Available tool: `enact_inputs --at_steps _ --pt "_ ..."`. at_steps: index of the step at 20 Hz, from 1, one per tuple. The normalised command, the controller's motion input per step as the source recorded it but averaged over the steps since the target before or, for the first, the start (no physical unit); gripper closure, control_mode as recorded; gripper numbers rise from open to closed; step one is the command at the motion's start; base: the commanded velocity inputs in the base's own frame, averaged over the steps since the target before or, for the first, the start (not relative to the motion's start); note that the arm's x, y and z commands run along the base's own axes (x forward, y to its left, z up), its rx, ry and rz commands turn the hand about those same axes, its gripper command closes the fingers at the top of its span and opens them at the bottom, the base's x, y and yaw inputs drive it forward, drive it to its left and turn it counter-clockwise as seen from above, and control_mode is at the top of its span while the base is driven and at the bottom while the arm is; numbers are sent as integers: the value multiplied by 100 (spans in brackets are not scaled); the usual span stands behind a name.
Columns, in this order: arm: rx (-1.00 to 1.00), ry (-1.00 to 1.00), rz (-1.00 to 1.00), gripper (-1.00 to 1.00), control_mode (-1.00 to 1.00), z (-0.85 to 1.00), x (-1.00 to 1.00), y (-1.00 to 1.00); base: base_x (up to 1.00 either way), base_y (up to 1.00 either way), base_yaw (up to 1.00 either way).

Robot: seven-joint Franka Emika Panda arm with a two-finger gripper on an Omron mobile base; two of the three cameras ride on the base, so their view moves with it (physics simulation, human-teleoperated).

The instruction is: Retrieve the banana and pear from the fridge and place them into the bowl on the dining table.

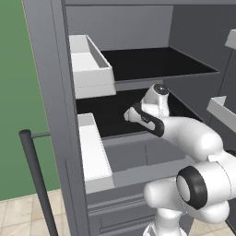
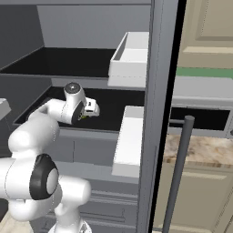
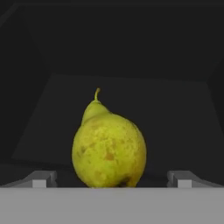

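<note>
The yellow-green pear stands upright on the black lower shelf of the open dark grey fridge. In the hand view it sits dead centre, just ahead of my gripper. The gripper is open, one fingertip on each side of the fruit and clear of it. From the right base view my gripper reaches in over that shelf, with a sliver of the pear beside it. The banana, the bowl and the dining table are out of view.
White door bins hang on the open left door, close to my arm. Two more bins line the right door. A dark handle bar stands in front. The upper black shelf sits overhead. Drawers lie below.
</note>
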Motion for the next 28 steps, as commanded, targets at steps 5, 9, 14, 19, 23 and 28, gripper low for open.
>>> enact_inputs --at_steps 5,9,14,19,23,28 --pt "0 -2 -2 -100 -100 -4 20 0 0 0 0" --pt "0 -2 -2 -100 -100 -7 12 0 0 0 0" --pt "0 -2 -1 -100 -100 -14 4 0 0 0 0" --pt "0 -6 -1 -100 -100 -21 11 0 0 0 0" --pt "0 -8 -1 -100 -100 -18 11 0 0 0 0" --pt "0 -6 -1 -100 -100 -14 2 1 0 0 0"
